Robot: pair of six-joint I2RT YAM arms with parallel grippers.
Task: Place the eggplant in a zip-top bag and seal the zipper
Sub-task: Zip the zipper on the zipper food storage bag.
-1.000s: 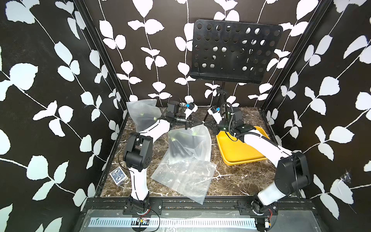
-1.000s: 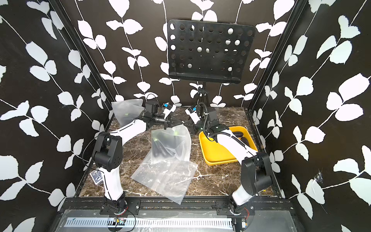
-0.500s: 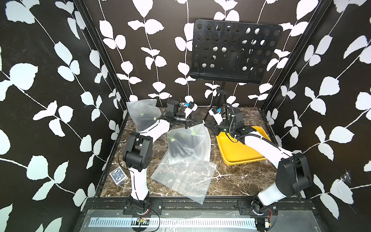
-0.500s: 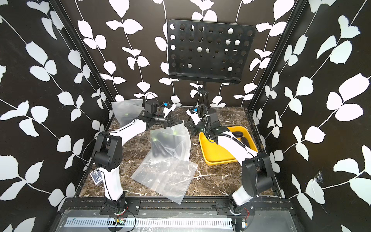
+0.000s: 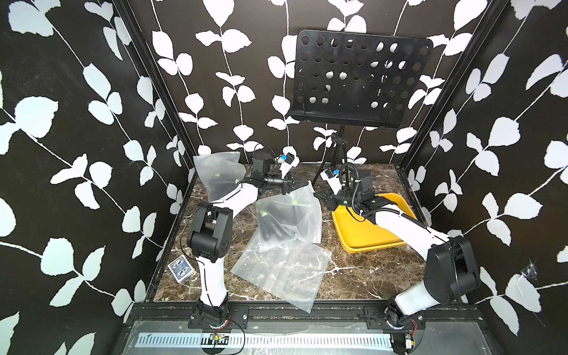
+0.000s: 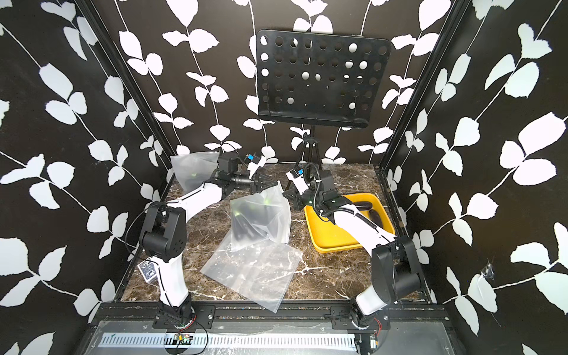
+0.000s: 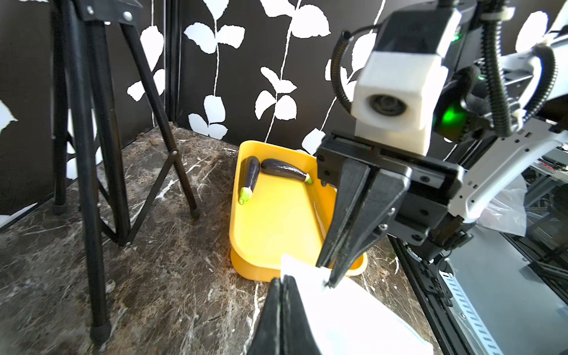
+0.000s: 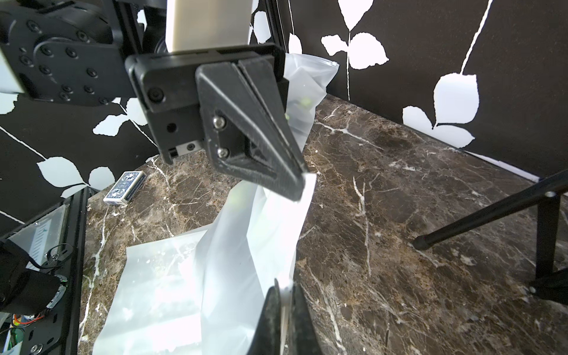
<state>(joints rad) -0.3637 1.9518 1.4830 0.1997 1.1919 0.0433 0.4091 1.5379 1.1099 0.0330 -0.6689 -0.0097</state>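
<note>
A frosted zip-top bag (image 5: pixel 287 215) (image 6: pixel 261 215) hangs by its top edge above the marble table. A dark eggplant (image 5: pixel 275 219) with a green stem shows through it. My left gripper (image 5: pixel 304 184) (image 7: pixel 282 279) is shut on the bag's top corner. Close beside it, my right gripper (image 5: pixel 316 194) (image 8: pixel 284 287) is shut on the same edge, with a strip of plastic pinched between its fingers. In the left wrist view the right gripper (image 7: pixel 330 281) grips the bag just past my own tips. The left gripper (image 8: pixel 299 189) shows in the right wrist view.
A yellow tray (image 5: pixel 362 236) at the right holds two more eggplants (image 7: pixel 250 176) (image 7: pixel 284 170). An empty bag (image 5: pixel 282 270) lies flat in front. Another bag (image 5: pixel 219 178) leans at the back left. A card deck (image 5: pixel 181 269) lies at the left edge. A music stand (image 5: pixel 359 83) rises behind.
The two grippers have moved a little further apart along the bag's top edge, and the edge between them is drawn out. Both stay shut on the bag.
</note>
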